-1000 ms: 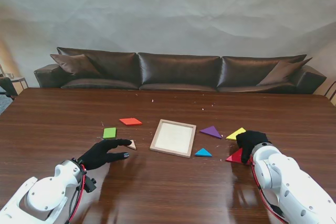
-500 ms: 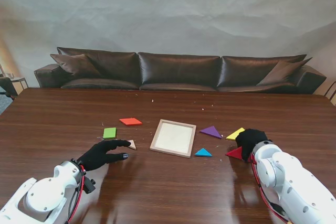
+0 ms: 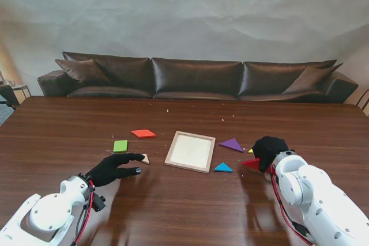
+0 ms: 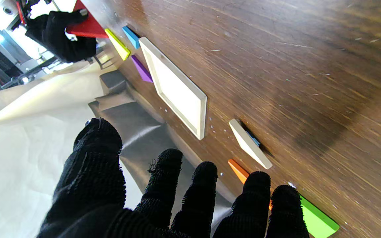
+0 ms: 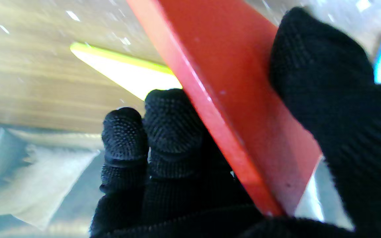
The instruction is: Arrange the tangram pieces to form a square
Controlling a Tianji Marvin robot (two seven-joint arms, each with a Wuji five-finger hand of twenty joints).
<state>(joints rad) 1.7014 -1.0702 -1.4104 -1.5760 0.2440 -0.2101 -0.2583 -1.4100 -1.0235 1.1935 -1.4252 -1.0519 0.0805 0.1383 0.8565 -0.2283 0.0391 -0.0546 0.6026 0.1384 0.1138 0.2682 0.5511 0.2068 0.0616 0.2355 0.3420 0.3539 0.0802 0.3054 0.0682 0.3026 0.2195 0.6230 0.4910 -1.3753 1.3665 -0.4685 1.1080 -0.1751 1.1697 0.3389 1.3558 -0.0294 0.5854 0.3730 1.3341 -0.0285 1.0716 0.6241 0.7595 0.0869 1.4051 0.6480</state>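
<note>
Red triangle [image 3: 252,163] tip toward frame [image 3: 190,151]

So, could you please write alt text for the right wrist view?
Close up, the gloved right hand pinches a red tangram piece between thumb and fingers. A yellow piece lies on the wooden table beyond.
</note>
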